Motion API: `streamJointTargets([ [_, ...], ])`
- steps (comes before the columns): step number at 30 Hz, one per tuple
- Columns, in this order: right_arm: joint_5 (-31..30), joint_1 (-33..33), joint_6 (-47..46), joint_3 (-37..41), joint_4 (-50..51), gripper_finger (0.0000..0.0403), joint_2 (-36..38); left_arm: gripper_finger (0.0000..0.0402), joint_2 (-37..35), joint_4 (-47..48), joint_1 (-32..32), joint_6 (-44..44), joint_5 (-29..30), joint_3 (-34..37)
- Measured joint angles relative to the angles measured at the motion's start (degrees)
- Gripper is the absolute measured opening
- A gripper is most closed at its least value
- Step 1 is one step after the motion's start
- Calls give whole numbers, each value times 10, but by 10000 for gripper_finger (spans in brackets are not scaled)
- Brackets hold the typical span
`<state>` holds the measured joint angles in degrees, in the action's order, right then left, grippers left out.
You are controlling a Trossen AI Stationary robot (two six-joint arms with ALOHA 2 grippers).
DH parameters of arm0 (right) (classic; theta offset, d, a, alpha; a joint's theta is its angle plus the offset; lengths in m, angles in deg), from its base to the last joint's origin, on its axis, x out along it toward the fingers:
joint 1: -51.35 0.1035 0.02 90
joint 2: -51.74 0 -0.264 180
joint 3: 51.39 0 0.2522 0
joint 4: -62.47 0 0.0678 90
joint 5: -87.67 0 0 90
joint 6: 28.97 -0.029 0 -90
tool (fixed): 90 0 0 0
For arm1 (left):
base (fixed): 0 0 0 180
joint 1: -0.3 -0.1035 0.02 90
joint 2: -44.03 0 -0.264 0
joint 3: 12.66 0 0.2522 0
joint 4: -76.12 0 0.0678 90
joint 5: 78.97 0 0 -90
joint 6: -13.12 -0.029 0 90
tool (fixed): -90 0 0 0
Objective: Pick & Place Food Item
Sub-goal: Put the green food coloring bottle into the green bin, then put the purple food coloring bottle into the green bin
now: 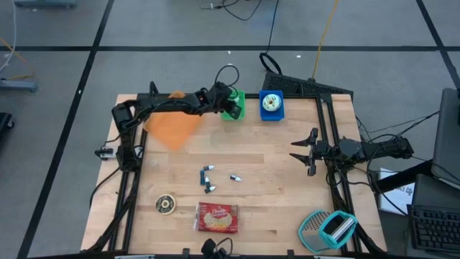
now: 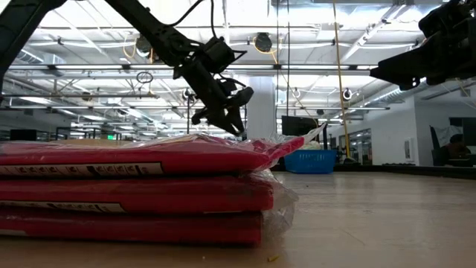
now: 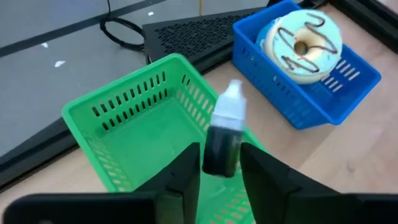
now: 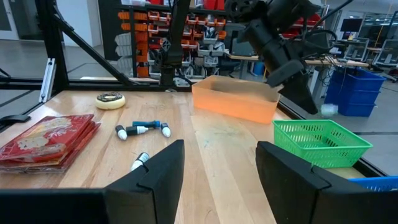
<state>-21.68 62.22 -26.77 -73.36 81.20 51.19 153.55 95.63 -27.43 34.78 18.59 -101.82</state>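
Above the green basket (image 3: 134, 134), at the far edge of the table (image 1: 259, 180), the left gripper (image 3: 221, 177) hangs with a small dark bottle with a white cap (image 3: 224, 134) standing between its two fingers (image 3: 186, 177). The jaws are only a little apart; a thin gap seems to show on each side of the bottle, and whether they actually press on it cannot be told. The bottle is upright, cap pointing away from the wrist, over the basket's open inside.

Just beside the green basket, on the side away from the left arm, is a blue basket (image 3: 311, 99) holding a frosted donut with dark drizzle (image 3: 305, 40). On the other side, under the left arm, lies an orange tray (image 1: 172, 128).

Farther off, near mid-table, five more small bottles (image 1: 210, 178) lie on their sides. Beyond them, toward the table's near edge, are a chocolate-topped donut (image 1: 165, 204) and a red snack packet (image 1: 216, 217), and in the near right corner a teal object (image 1: 329, 229) that cannot be identified.

The right gripper (image 1: 303, 152) waits well away at the table's right side, its jaws spread and empty.
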Motion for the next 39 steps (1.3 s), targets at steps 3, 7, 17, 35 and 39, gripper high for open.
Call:
streamJointTargets([
  [3, 0, 0, 0, 0, 0, 187, 0, 140, 0, 1, 0, -13, 2, 0],
  [7, 0, 0, 0, 0, 0, 187, 0, 156, 0, 1, 1, -33, 2, 0],
  [17, 0, 0, 0, 0, 0, 187, 0, 170, -108, 40, 7, -56, -32, 0],
  [35, 0, 0, 0, 0, 0, 187, 0, 170, -370, -116, 362, -81, 163, 262],
  [39, 0, 0, 0, 0, 0, 187, 0, 170, -377, -257, 431, -63, 197, 358],
])
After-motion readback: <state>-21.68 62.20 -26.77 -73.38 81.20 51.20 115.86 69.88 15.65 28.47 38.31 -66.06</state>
